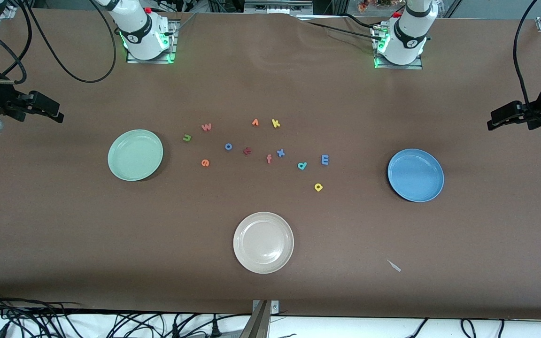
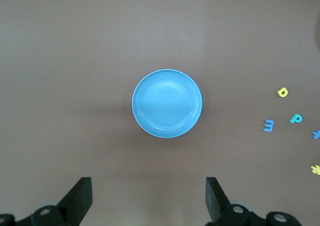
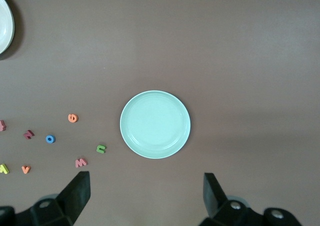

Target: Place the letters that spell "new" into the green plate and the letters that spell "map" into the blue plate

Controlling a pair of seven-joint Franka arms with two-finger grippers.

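Observation:
The green plate (image 1: 135, 155) (image 3: 155, 124) lies toward the right arm's end, the blue plate (image 1: 415, 175) (image 2: 167, 103) toward the left arm's end. Between them lie the olive "n" (image 1: 186, 137) (image 3: 101, 148), pink "w" (image 1: 206, 126) (image 3: 80, 162) and orange "e" (image 1: 205, 163) (image 3: 73, 118), then the blue "m" (image 1: 325, 159) (image 2: 268, 125), teal "p" (image 1: 302, 165) (image 2: 296, 118) and yellow "a" (image 1: 318, 187) (image 2: 283, 91). My right gripper (image 1: 57, 115) (image 3: 146, 182) hangs open and holds nothing over its table end. My left gripper (image 1: 491, 124) (image 2: 147, 186) does the same at its end.
A beige plate (image 1: 263, 242) lies nearest the front camera. Mixed among the letters are a blue "o" (image 1: 228, 146), a dark red letter (image 1: 247, 150), a pink "f" (image 1: 269, 159), a blue "x" (image 1: 280, 152), an orange wedge (image 1: 255, 122) and a yellow "k" (image 1: 275, 123). A white scrap (image 1: 394, 265) lies near the front.

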